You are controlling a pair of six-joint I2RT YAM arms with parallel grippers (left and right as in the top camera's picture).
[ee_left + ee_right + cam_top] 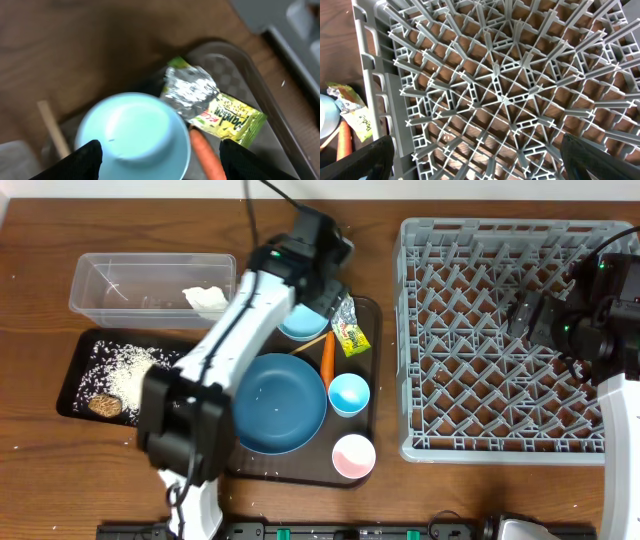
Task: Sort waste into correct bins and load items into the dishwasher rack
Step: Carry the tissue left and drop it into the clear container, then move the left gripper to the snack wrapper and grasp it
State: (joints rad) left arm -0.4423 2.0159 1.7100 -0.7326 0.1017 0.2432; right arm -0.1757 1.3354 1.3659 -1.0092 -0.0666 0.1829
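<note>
My left gripper (322, 298) (162, 162) hovers open over the light blue bowl (300, 326) (132, 132) at the back of the brown serving tray (368, 370); its jaws straddle the bowl and the orange carrot (328, 355) (207, 155), gripping nothing. The yellow-green and silver wrapper (349, 332) (210, 105) lies just beyond the carrot. A chopstick (52, 127) shows beside the bowl. The dark blue plate (280, 402), small blue cup (349, 393) and pink cup (353, 456) rest on the same tray. My right gripper (525, 315) (477, 160) hangs open above the grey dishwasher rack (500, 340) (500, 90).
The clear tub (110, 285) at back left holds a white paper wad (205, 298). In front of it the black tray (78, 360) carries loose rice (125, 370) and a brown lump (104, 405). The rack's left wall stands close to the serving tray's right edge.
</note>
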